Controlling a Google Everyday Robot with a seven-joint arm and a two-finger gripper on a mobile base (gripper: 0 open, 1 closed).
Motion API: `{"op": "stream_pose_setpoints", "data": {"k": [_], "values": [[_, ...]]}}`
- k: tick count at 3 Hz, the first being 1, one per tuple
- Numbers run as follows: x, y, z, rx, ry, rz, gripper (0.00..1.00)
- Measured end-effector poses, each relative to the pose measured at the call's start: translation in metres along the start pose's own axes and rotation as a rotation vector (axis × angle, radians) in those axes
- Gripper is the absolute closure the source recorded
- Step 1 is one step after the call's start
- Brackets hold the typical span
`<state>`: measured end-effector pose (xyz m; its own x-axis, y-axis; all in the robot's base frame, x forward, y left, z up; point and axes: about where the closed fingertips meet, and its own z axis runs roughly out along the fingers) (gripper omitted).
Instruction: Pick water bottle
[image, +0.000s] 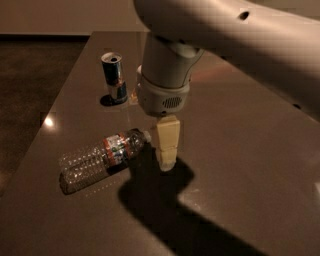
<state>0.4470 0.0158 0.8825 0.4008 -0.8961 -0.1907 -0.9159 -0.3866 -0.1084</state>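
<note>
One water bottle (102, 157) lying on its side on the table (250, 165), cap toward the gripper (165, 161)
Gripper hangs low just beside the cap end; wide or narrow, cannot tell. Can (114, 77) stands upright farther back, apart from the bottle

A blue-and-silver can (114, 77) stands upright, upper left, on a glossy brown worktop (250, 165). The gripper (166, 162) hangs at frame centre.

My cream gripper (165, 161) by cap of clear ribbed plastic water bottle (97, 159), orange-red-white-green label; blue-silver metal can (114, 78); glossy brown tabletop (240, 150).
</note>
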Motion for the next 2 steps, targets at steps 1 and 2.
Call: {"op": "stream_pose_setpoints", "data": {"k": [1, 2], "values": [[-0.016, 0.001, 0.011, -0.008, 0.001, -0.021, 0.00], [-0.030, -0.001, 0.019, -0.007, -0.005, -0.026, 0.00]]}}
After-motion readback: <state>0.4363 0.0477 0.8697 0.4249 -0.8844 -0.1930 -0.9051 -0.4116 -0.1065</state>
